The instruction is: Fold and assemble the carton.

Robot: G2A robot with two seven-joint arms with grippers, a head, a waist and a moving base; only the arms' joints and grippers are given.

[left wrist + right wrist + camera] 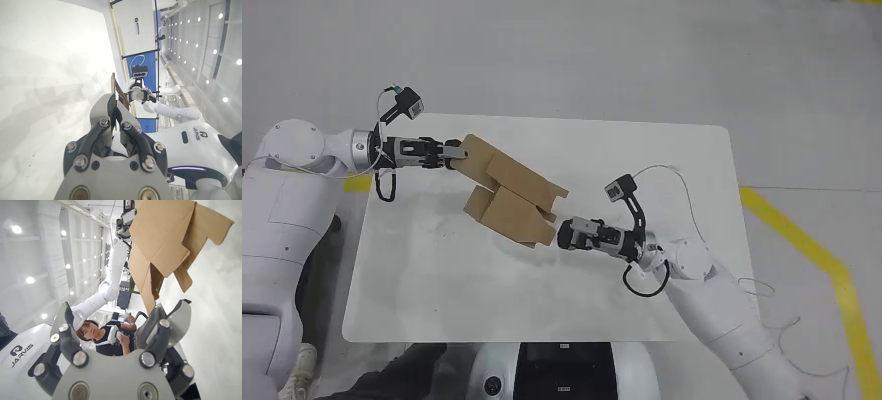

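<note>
The partly folded brown cardboard carton (517, 190) hung over the white worktop (642, 160), between its middle and left edge; the left end effector (455, 152) pinched the flap nearest the far left corner; the right end effector (560, 236) gaped wide at the opposite corner; the board looked light, stiff yet easily creased, probably best gripped by panel edges.

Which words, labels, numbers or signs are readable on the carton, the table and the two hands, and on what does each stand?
On the carton: none; its visible faces are plain brown card.
On the table: none; a plain white top.
On the left hand, shut on the carton's edge: none.
On the right hand, open at the carton's corner: none.
</note>
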